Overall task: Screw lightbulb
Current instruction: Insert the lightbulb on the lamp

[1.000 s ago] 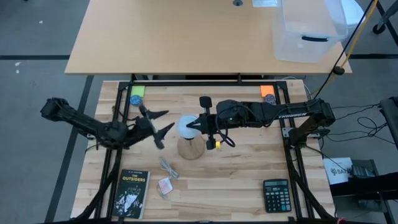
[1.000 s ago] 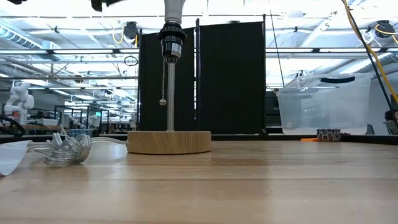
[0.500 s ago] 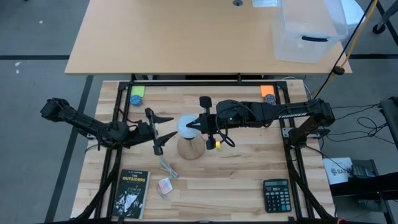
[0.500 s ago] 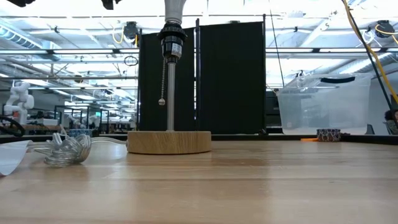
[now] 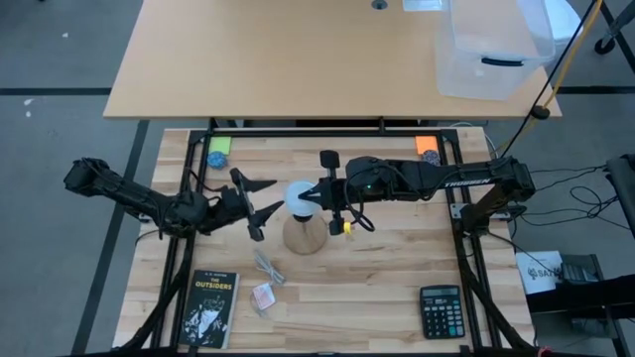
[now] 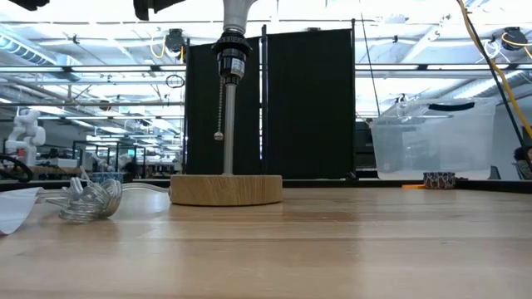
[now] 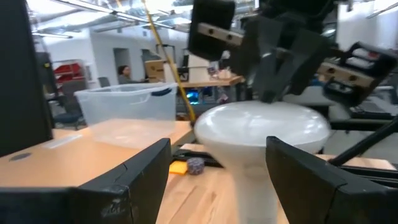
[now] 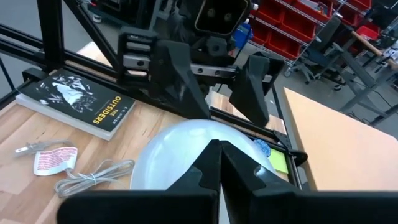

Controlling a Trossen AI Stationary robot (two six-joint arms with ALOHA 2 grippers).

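Two pincers at lightbulb (image 5: 299, 196), left pincer (image 5: 260, 198) spread wide beside it, right pincer (image 5: 316, 197) closed, touching globe, socket hidden.

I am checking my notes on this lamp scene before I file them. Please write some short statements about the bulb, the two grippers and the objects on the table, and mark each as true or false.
1. The lightbulb sits on top of the wooden lamp stand. True.
2. The left gripper is closed around the bulb. False: its fingers are spread open, beside the bulb and not touching it.
3. The right gripper has its fingertips together at the bulb's globe. True.
4. The calculator lies by the left arm. False: it lies at the table's corner on the right arm's side.
5. A book lies flat on the table. True.
6. The pull chain is wound around the stand's pole. False: it hangs straight down.
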